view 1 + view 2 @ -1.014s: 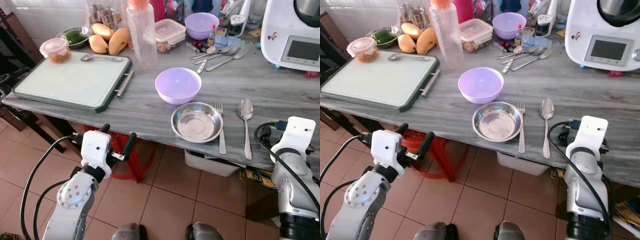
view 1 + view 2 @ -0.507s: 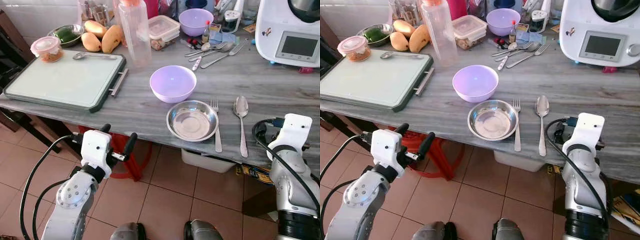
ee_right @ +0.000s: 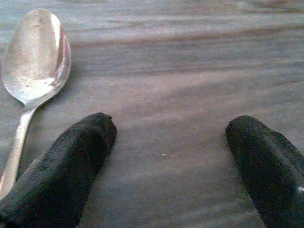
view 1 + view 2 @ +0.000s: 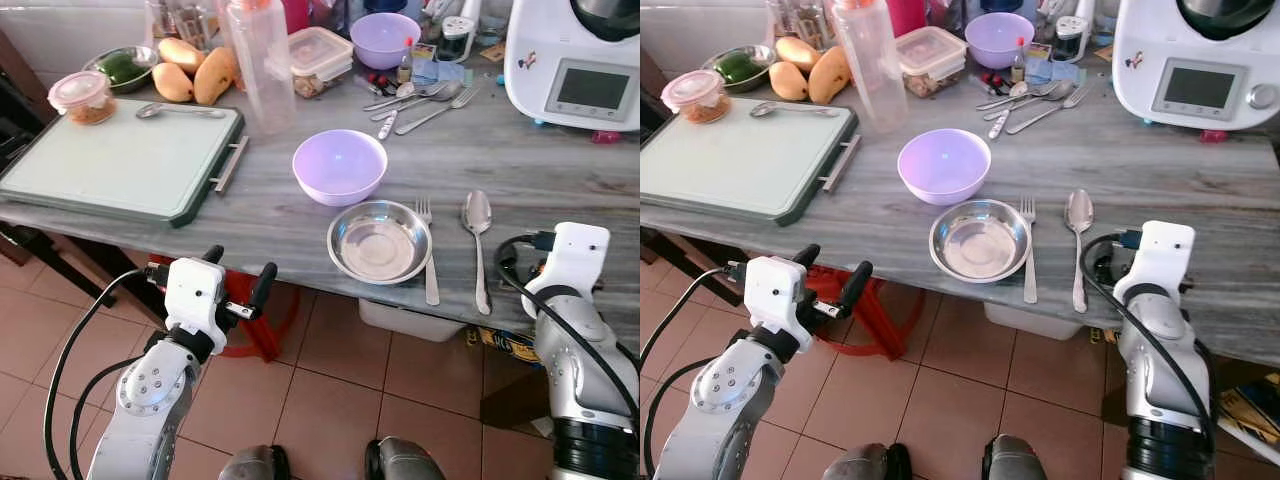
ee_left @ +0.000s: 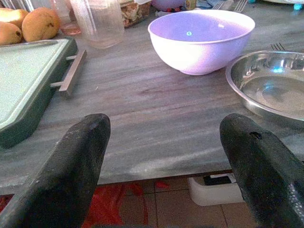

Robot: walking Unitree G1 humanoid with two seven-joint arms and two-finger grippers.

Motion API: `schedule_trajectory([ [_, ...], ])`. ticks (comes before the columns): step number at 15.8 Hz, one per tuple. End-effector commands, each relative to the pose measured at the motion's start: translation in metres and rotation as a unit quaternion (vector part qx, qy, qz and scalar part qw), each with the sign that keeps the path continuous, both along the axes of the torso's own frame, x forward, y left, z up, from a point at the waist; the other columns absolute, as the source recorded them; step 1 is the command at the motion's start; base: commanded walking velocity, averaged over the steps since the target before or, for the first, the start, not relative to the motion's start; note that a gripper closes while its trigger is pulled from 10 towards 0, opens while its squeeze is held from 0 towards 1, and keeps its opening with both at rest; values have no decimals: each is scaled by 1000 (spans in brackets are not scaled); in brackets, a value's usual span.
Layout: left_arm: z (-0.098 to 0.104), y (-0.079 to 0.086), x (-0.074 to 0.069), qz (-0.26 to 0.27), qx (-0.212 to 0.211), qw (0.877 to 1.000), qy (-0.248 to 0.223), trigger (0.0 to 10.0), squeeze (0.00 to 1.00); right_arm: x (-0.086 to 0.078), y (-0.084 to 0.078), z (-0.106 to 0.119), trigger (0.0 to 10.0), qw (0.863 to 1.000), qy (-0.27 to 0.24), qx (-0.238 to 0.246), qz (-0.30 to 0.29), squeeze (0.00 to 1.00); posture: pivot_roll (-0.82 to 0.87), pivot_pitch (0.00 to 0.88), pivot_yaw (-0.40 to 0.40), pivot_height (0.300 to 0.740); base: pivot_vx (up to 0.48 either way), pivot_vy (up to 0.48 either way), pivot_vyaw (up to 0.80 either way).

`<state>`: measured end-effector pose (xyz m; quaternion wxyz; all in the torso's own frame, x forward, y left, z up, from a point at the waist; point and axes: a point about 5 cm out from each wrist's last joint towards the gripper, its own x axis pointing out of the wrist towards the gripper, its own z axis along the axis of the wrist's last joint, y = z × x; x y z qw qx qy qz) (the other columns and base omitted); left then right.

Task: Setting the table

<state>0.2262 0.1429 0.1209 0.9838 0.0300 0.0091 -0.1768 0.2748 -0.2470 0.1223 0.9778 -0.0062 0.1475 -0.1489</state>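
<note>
Nearest in, the left claw (image 4: 238,280) hangs above and just off the tabletop (image 4: 560,160) edge, fingers spread wide, holding nothing. The right claw (image 3: 166,156) hovers low over the wood just right of the spoon (image 4: 476,240), gaping and empty too. On the near edge sit steel dish (image 4: 380,241), fork (image 4: 428,250) and spoon, the lilac bowl (image 4: 339,165) just beyond. That spoon looks light, stiff and slippery; pinching mid-handle seems best. Versus a second ago the whole view has slid; the setting itself looks unmoved.
</note>
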Motion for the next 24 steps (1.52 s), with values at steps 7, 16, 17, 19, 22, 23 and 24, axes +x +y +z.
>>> schedule_trajectory([
  [7,-2,1,2,4,4,1000,5,10000,0,2,30,-21,10000,995,52,50,64,0,39,115,90,740,0,0,0],
  [16,-2,2,-2,-39,-32,999,16,10000,0,11,38,-16,10000,994,42,58,83,0,41,108,84,740,0,0,0],
  [17,-2,1,-2,-40,-33,999,15,10000,0,11,38,-16,10000,994,41,59,84,0,40,107,84,740,0,0,0],
  [19,-2,-1,-2,-41,-35,998,15,10000,0,13,40,-15,10000,994,39,59,86,0,37,105,83,740,0,0,0],
  [22,-2,-1,-1,-40,-35,998,13,10000,0,17,40,-12,10000,994,33,58,89,0,37,104,83,740,0,0,0],
  [23,-2,-1,-1,-40,-35,999,13,10000,0,16,40,-12,10000,994,34,60,89,0,37,103,82,740,0,0,0],
  [24,-2,-2,-1,-39,-34,999,12,10000,0,14,40,-12,10000,994,35,59,88,0,37,102,81,740,0,0,0],
])
